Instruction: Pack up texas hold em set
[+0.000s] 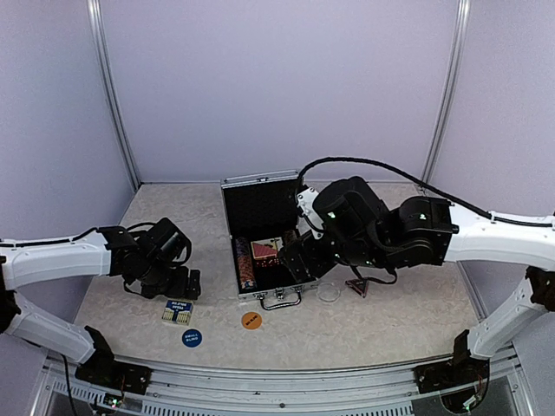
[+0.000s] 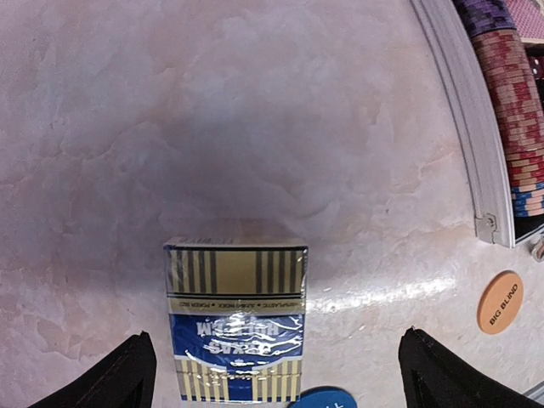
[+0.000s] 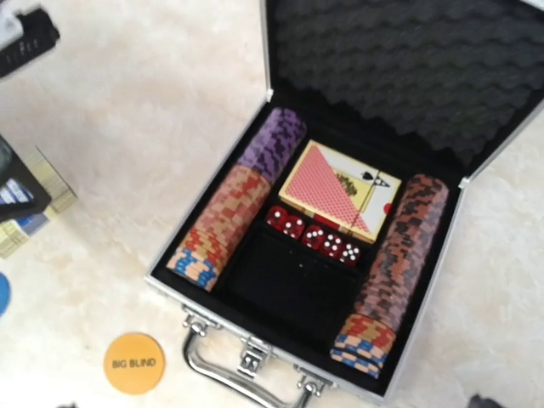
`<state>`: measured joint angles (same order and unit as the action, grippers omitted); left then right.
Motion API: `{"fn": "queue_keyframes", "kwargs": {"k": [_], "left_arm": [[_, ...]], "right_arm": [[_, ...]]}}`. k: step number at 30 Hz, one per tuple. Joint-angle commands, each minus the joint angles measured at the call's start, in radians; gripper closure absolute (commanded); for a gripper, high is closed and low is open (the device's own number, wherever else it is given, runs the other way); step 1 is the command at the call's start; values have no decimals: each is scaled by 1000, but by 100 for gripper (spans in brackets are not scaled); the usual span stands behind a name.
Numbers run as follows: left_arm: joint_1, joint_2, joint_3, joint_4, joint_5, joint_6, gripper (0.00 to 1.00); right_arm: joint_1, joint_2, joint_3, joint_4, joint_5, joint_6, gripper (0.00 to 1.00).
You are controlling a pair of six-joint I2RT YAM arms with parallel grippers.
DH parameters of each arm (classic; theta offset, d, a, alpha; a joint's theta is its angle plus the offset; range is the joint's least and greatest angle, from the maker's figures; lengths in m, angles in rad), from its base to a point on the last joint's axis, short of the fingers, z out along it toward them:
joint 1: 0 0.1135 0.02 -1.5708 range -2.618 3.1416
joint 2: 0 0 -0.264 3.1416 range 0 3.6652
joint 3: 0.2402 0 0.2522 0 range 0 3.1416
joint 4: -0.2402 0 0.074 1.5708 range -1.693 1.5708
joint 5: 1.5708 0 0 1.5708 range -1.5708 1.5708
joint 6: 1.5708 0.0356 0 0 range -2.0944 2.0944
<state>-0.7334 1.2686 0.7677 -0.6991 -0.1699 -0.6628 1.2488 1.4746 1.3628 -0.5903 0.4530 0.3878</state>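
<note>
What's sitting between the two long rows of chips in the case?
A red-backed card deck, a line of red dice, then a bare black slot nearest the handle. The right wrist view shows it.

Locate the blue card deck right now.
Top view: the blue card deck lies on the table left of the open case, at the left gripper, with the blue disc just nearer the arm bases.

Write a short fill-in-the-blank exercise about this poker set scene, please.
1. The lid of the silver case stands ____.
2. The orange disc reads BIG ____.
3. The dice inside the case are ____.
4. Over the blue card deck, the left gripper has its jaws ____.
Missing words: open; BLIND; red; open.
</note>
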Motion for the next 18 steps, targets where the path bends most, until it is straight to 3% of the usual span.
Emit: {"fn": "queue_keyframes", "kwargs": {"k": [1,12,18], "left_arm": [[-10,6,23,-79,-38,-55,1],[-110,241,-4,-21,-34,-124,1],[-110,270,-19,0,-35,-140,8]], "right_arm": [[0,-67,-112,84,-17,12,0],[21,-164,-221,156,-54,-23,0],[21,-221,-281,182,-59,-24,0]]}}
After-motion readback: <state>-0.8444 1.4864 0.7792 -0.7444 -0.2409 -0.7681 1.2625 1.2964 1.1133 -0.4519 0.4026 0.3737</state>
